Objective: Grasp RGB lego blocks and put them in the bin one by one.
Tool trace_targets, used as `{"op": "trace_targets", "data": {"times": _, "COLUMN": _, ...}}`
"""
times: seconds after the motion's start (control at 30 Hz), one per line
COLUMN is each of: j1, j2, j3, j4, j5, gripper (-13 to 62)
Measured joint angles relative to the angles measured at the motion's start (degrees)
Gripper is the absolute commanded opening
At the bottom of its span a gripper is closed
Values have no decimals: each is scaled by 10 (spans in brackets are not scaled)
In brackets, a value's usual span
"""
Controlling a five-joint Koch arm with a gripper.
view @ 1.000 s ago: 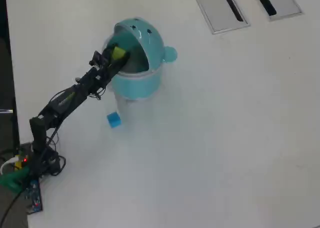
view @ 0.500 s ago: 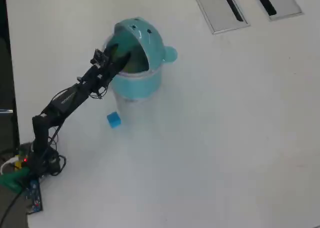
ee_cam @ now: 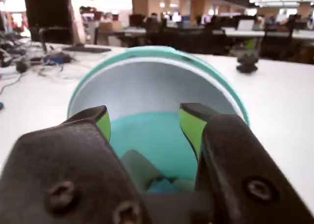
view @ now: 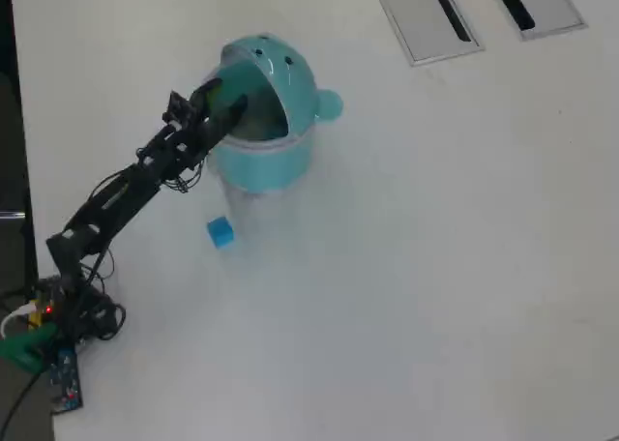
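The light teal bin (view: 288, 73) stands at the upper left of the white table, its hooded opening turned toward the arm. My gripper (view: 228, 106) is at that opening, open, with nothing between its fingers. In the wrist view the gripper (ee_cam: 145, 120) shows two black fingers with yellow-green pads (ee_cam: 190, 126) spread wide, framing the bin (ee_cam: 147, 57) and its teal inside. Blurred shapes lie low inside the bin; I cannot tell what they are. A small blue block (view: 221, 232) rests on the table below the bin, apart from the arm.
Two grey slotted panels (view: 426, 15) (view: 537, 1) are set into the table at the top right. The arm's base and cables (view: 58, 315) sit at the lower left by the table's dark left edge. White table (view: 435, 267) spreads to the right.
One second ago a yellow-green block sat in the jaws at the bin's opening; it no longer shows and the jaws are empty. The arm has drawn back slightly to the left.
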Motion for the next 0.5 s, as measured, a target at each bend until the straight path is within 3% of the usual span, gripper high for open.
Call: {"op": "trace_targets", "data": {"times": 0.5, "j1": 28, "j2": 264, "j3": 245, "j4": 266, "j5": 3, "gripper": 308}}
